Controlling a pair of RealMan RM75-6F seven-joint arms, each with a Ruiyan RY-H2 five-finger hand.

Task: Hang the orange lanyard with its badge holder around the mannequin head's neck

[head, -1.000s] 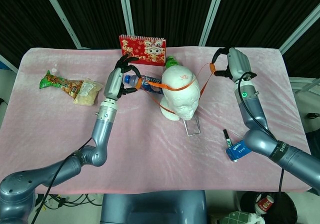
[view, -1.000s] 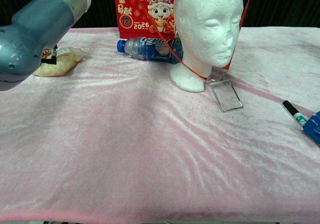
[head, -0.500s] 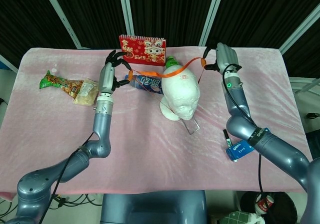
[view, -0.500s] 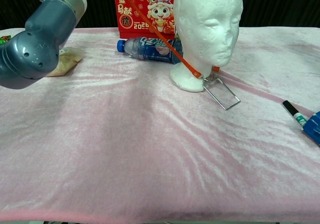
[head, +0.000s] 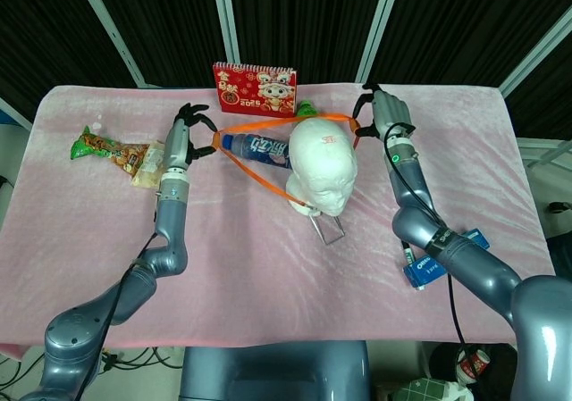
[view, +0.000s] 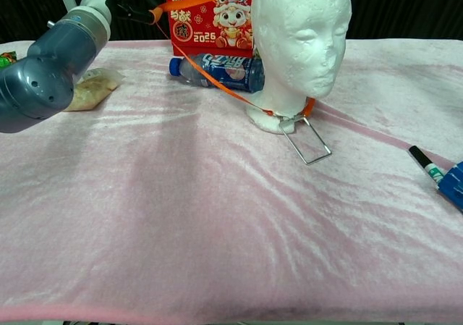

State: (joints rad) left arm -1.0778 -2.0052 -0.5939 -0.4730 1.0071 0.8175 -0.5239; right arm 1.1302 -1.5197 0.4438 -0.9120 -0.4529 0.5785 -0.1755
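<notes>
The white mannequin head (head: 323, 171) (view: 300, 39) stands upright at mid-table. The orange lanyard (head: 255, 171) (view: 239, 98) is stretched taut around it: the front run sits low at the neck base, the rear run passes high behind the crown. My left hand (head: 183, 135) (view: 134, 6) pinches the strap's left end, out to the left of the head. Just right of the crown, my right hand (head: 382, 115) grips the other end; the chest view does not show it. The clear badge holder (head: 326, 227) (view: 307, 140) lies on the cloth in front of the neck.
A red calendar (head: 255, 88) (view: 210, 14) stands behind the head, with a water bottle (head: 259, 146) (view: 217, 68) lying before it. Snack packets (head: 107, 149) lie far left. A pen (head: 407, 251) (view: 427, 167) and a blue box (head: 438, 260) lie at the right.
Both hands moved down and left, carrying the strap from across the face to behind the crown. The front run stayed at the neck base, and the badge holder slid left.
</notes>
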